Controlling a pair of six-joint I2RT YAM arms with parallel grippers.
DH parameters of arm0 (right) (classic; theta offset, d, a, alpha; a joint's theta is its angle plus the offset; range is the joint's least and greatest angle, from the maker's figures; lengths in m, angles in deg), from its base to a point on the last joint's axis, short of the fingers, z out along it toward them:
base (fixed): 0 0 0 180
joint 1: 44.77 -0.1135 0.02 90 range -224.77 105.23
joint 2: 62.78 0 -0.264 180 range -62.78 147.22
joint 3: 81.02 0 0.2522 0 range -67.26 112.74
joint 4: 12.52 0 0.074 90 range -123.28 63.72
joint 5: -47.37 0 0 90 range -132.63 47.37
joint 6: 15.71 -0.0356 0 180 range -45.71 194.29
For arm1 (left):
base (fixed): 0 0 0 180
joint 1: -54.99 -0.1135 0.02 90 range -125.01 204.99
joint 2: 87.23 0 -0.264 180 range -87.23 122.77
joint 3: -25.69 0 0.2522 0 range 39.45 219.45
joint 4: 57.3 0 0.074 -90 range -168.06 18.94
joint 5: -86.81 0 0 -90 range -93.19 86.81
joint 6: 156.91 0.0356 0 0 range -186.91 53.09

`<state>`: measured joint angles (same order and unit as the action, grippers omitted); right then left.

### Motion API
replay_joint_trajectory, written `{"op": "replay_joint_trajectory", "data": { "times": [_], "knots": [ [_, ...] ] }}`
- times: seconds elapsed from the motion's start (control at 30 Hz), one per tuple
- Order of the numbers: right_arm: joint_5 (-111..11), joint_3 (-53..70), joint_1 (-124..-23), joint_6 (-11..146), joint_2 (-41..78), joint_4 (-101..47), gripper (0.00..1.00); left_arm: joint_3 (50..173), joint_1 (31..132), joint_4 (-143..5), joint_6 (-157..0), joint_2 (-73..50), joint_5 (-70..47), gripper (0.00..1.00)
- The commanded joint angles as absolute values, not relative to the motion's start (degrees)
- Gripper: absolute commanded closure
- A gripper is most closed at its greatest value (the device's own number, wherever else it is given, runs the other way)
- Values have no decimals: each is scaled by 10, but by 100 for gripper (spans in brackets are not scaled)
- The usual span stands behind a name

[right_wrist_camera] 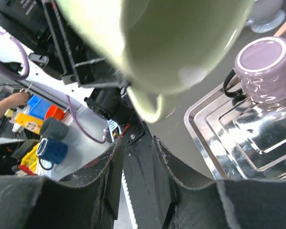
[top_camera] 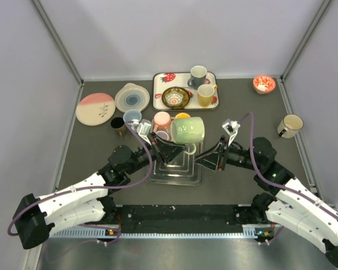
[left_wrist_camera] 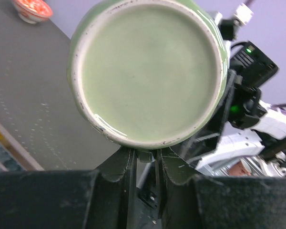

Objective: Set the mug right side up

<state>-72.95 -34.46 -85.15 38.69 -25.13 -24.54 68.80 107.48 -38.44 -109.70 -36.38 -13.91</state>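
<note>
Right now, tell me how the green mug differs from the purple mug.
The green mug is held up on its side above the metal tray; the purple mug stands upside down on that tray. The green mug is pale green and looks larger; the purple one is lilac with a dark handle. Both are glazed, handled mugs.

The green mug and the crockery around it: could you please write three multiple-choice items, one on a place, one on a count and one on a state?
1. Where is the green mug?
A. In the air over the metal tray
B. Resting upright on its base
C. Stacked inside another mug

2. How many mugs stand on the strawberry-patterned tray?
A. None
B. Two
C. Four

3. How does the purple mug sit?
A. Upright
B. On its side
C. Upside down

Key:
1 A: it hangs on its side above the tray.
2 B: a grey mug and a yellow mug.
3 C: its base faces up.
</note>
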Motion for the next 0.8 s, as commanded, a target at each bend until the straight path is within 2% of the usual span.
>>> {"op": "replay_joint_trajectory", "data": {
  "times": [0.0,0.3,0.4,0.57,0.77],
  "knots": [
    [-765,-310,-861,398,-253,-246,69,700,1064,-340,-1062,-383,-77,100],
    [-753,-296,-861,418,-255,-283,67,714,1077,-416,-1015,-388,-41,100],
    [-723,-275,-861,442,-260,-343,67,748,1085,-505,-982,-376,-15,100],
    [-615,-245,-861,491,-295,-480,67,819,1125,-655,-919,-317,50,100],
    [-512,-241,-861,496,-345,-545,67,879,1147,-741,-903,-233,114,100]
  ]
}}
